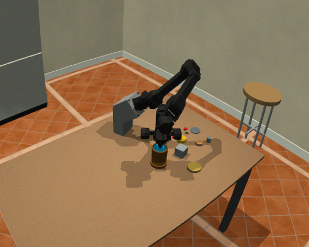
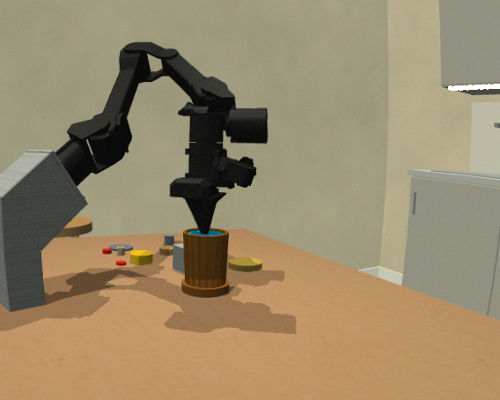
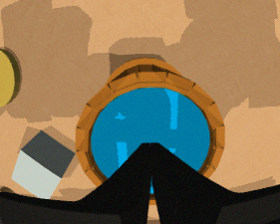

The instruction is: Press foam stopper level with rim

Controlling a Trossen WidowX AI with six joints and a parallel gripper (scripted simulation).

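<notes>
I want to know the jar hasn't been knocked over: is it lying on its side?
No, in the exterior view the brown jar stands upright on its base on the table, with the shut gripper at its mouth.

Arm (image 2: pixel 129 84) arched high, wrist vertical; gripper (image 2: pixel 203 229) pointing straight down, fingers closed together, empty.

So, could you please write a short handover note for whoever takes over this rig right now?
Tool: shut, holding nothing, pointing straight down with its tip on the blue stopper.
Jar: upright on the table, with the stopper inside its mouth, near the rim.
Nearby: a grey block and a yellow disc lie beside the jar; nothing but the tool is on the stopper.
Done: tool placed and pressing.
Left: finish the press without going too deep, lift off, check that the stopper sits level with the rim.
</notes>
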